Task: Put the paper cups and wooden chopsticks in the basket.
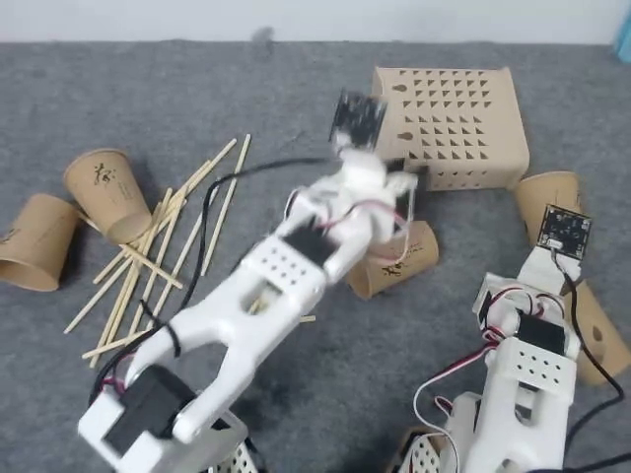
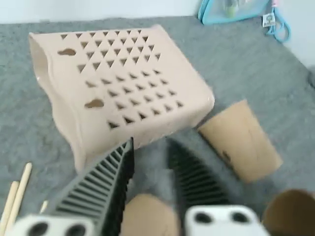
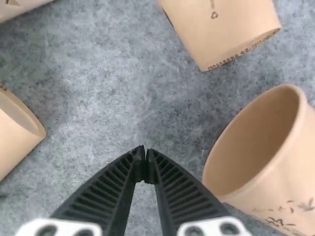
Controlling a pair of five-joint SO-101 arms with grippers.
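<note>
Left hand (image 2: 150,145), apart, is hovering by beige perforated plastic basket (image 1: 449,123); right hand (image 3: 145,164) together. Next, probably: clamping basket.

One pale, perforated basket (image 1: 454,123). Five paper cups (image 1: 409,264) in all: two cups (image 1: 108,192) far left of the basket, one just in front of it, two to its right. Chopsticks (image 1: 148,258) in a crossed pile, roughly a dozen. Two white robot arms (image 1: 266,296).
</note>
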